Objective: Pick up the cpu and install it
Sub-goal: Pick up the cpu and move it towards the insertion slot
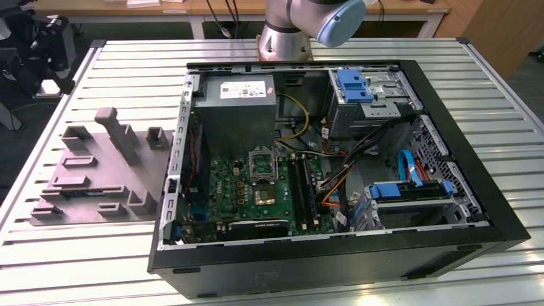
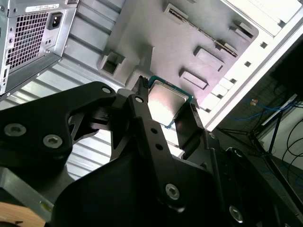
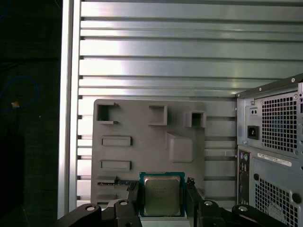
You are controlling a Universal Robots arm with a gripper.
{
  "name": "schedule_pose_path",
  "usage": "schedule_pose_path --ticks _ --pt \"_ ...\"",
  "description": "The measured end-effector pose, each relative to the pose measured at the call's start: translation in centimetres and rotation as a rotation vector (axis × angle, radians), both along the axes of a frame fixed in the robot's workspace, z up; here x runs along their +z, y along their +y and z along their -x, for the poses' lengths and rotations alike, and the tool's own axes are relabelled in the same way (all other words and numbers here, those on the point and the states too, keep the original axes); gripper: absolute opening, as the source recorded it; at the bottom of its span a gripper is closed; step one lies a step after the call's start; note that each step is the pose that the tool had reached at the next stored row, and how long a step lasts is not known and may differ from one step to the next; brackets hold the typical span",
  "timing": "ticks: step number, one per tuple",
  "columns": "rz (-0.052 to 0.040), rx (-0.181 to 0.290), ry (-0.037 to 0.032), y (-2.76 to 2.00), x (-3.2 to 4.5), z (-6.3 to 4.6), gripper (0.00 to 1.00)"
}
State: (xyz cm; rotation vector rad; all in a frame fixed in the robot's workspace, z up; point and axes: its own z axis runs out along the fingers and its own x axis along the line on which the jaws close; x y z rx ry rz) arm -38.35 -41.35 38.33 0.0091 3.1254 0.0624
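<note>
The cpu sits between the two black fingers of the pincer. Its pale metal top faces the cameras in both wrist views, with a thin green rim round it. The fingers press its two opposite edges, so I judge the pincer clamped on the cpu and carrying it in the air, not resting it on anything.

The chip looks large against what lies behind it, so it appears to hang well above the grey block with its pockets and raised posts. In the first wrist view its sides run square with the block's edges, and it has no long axis to speak of.

The block lies flat on the ribbed metal counter, at the exterior view's left. Just beside it, toward the exterior view's right, stands the open computer case. Its green motherboard carries the bare socket near the middle of the frame.

So the socket lies from the held chip across the case's near wall, toward the exterior view's right. The arm rises at the upper middle of that view.
</note>
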Motion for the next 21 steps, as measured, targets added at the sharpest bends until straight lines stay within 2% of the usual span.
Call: schedule_pose_path --ticks 1,21 --pt "-0.0001 0.000 -0.0001 0.00 0.00 -1.62 0.47" --pt "0.0000 0.000 -0.0001 0.00 0.00 -2.50 0.47"
